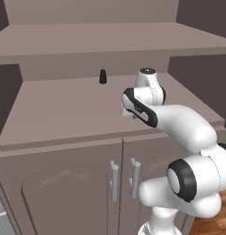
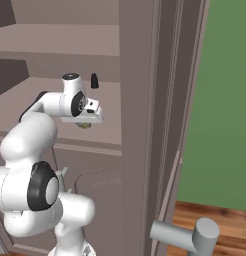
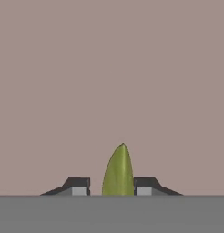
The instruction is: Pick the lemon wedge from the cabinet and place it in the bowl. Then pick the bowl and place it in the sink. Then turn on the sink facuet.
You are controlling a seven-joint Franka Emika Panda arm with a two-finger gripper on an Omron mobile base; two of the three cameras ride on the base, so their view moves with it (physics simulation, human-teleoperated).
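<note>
Gripper (image 3: pixel 112 189) points straight down at the cabinet (image 1: pixel 59 110) shelf, likely so the fingers can straddle the lemon wedge (image 3: pixel 118 172) from above. In the hand view the wedge stands at 6 o'clock between both fingertips (image 3: pixel 78 186), with a slim gap on the left side only; whether they pinch it I cannot tell. A small black bottle (image 1: pixel 103 76) sits beyond, toward 11 o'clock in the left base view.

No text, label, brand, number or sign could be read on anything in these pictures.
</note>
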